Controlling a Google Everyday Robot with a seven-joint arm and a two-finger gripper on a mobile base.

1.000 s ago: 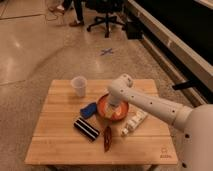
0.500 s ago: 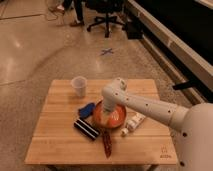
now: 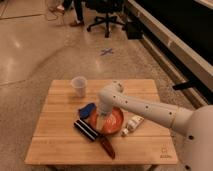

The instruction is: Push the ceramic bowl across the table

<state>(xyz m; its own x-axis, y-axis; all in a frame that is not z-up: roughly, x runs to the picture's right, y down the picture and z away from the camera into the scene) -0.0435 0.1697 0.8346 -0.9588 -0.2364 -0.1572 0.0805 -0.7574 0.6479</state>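
The ceramic bowl, orange-red and shallow, sits near the middle of the light wooden slatted table. My gripper reaches down from the white arm that comes in from the right. It is in or at the left part of the bowl and covers some of the bowl's inside. A blue item lies against the bowl's left rim and a black item at its front left.
A translucent plastic cup stands at the back left. A white tube lies right of the bowl, and a dark red packet lies in front. A dark logo marks the front right corner. An office chair stands beyond.
The bowl has slid toward the table's front edge, most of it in the first half second. My gripper moved left and toward the front with it. The dark red packet has shifted and turned. The other items look unmoved.
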